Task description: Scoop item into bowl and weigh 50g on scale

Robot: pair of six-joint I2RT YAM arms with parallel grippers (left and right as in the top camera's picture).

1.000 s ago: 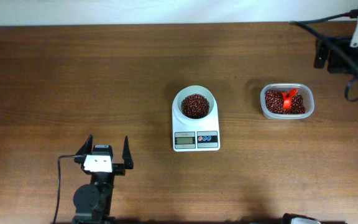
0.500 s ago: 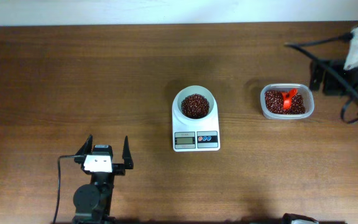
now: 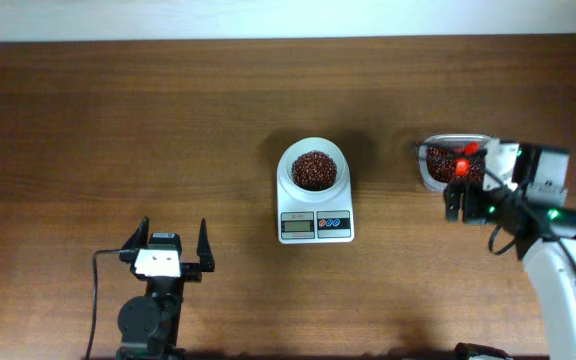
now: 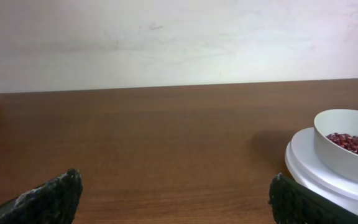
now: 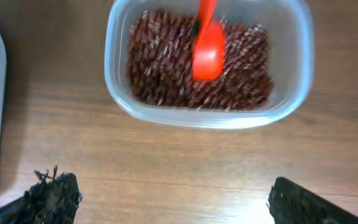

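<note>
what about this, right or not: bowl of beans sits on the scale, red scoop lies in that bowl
No: the red scoop lies in the clear tub, as the right wrist view shows. The bowl of beans is on the scale.

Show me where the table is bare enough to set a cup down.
Bare: the wide left side beyond the left gripper, and the strip between the scale and the plastic tub. Crowded: around the tub, where the right gripper hovers.

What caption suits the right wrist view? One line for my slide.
Open right gripper facing a clear tub of red-brown beans, a red scoop resting in them.
</note>
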